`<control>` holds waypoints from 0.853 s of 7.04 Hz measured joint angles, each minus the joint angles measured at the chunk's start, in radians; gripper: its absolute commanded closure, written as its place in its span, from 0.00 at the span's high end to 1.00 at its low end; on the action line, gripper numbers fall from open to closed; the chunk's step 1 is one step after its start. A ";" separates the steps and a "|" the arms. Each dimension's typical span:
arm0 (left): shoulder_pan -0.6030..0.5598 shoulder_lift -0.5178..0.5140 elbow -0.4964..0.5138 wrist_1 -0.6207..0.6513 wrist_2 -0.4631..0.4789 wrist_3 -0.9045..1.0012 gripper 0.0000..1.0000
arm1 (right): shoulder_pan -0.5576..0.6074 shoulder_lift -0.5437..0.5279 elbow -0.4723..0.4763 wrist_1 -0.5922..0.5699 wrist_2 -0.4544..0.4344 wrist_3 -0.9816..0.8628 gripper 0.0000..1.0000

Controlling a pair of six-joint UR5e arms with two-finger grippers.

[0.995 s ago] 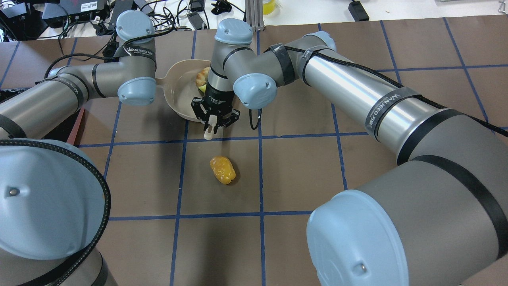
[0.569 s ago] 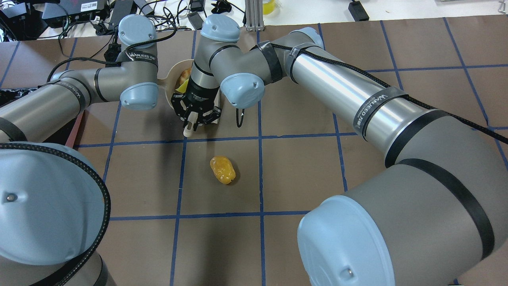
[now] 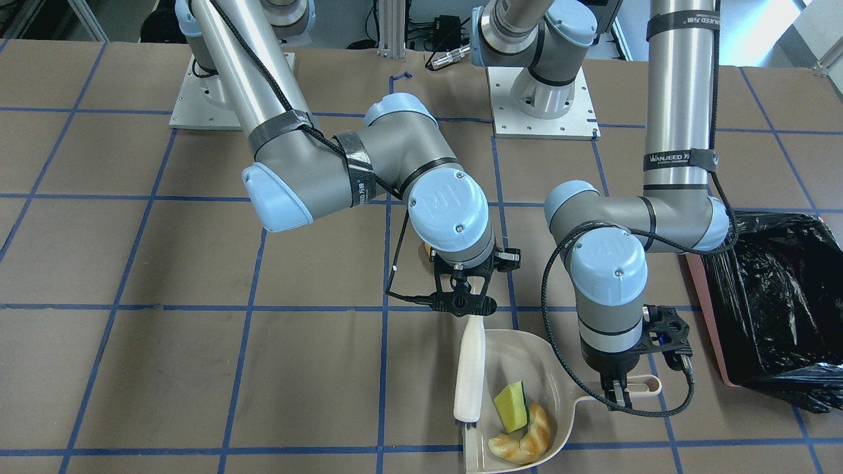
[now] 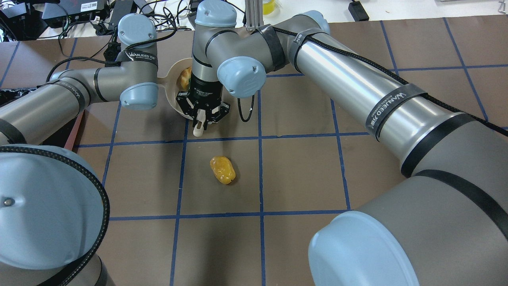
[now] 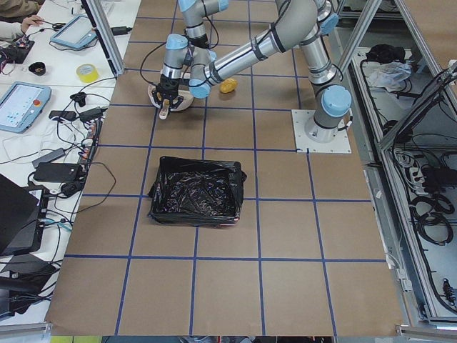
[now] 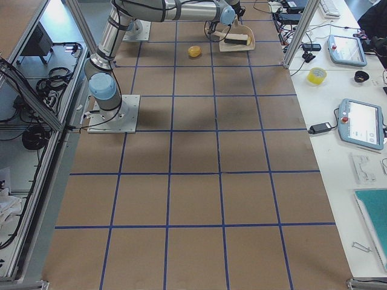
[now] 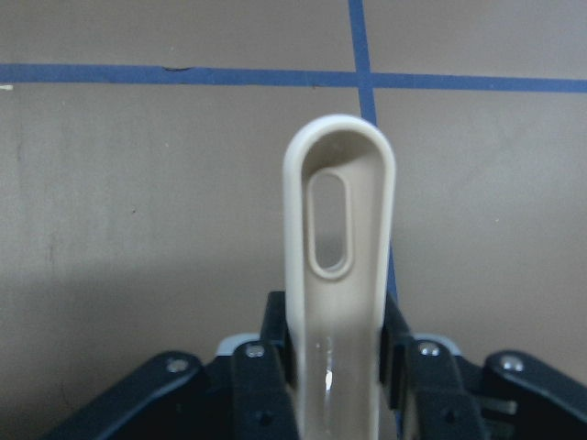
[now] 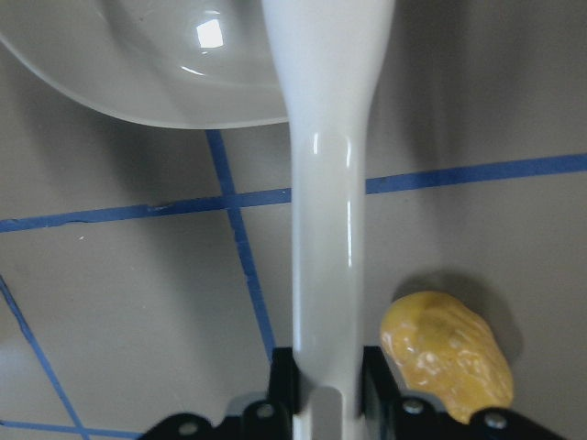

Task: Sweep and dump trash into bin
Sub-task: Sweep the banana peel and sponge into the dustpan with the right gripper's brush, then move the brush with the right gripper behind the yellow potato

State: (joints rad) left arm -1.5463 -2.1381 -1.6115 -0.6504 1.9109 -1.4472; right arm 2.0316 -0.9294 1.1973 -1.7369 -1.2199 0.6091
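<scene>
My right gripper (image 3: 469, 309) is shut on a white brush (image 3: 470, 372); the brush's head lies along the edge of the beige dustpan (image 3: 527, 352), its bristles inside. The yellow wedge with a green side (image 3: 512, 406) and the cream crescent slice (image 3: 523, 438) lie in the dustpan. My left gripper (image 3: 622, 388) is shut on the dustpan's handle (image 7: 337, 238). The amber-yellow lump (image 4: 222, 169) lies on the table, apart from the dustpan, just behind my right gripper (image 8: 326, 385). The bin (image 3: 777, 296), lined with a black bag, stands beside my left arm.
The table is brown paper with blue tape lines (image 4: 260, 174). Both arm bases (image 3: 540, 99) stand at the back of the table. Cables and electronics (image 4: 79, 16) lie beyond the far edge. In the exterior left view the bin (image 5: 196, 189) stands apart from the dustpan.
My right gripper has swung the brush left across the dustpan's mouth, then a little back right, its wrist turning. The left arm and dustpan shifted slightly. The amber lump has not moved.
</scene>
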 measured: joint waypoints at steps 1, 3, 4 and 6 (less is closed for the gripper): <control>0.000 0.001 -0.002 0.001 0.000 -0.001 0.00 | -0.013 -0.015 -0.001 0.046 -0.045 -0.008 0.00; 0.000 0.009 -0.006 0.002 0.000 0.005 0.00 | -0.067 -0.082 0.010 0.177 -0.157 -0.073 0.00; 0.001 0.010 -0.011 0.001 -0.003 0.012 0.00 | -0.102 -0.139 0.036 0.262 -0.211 -0.126 0.00; 0.007 0.031 -0.048 0.000 -0.019 0.023 0.00 | -0.145 -0.299 0.174 0.345 -0.251 -0.177 0.00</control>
State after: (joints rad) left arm -1.5389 -2.1073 -1.6593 -0.6509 1.8918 -1.4244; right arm 1.8870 -1.2279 1.3712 -1.3915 -1.4714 0.4325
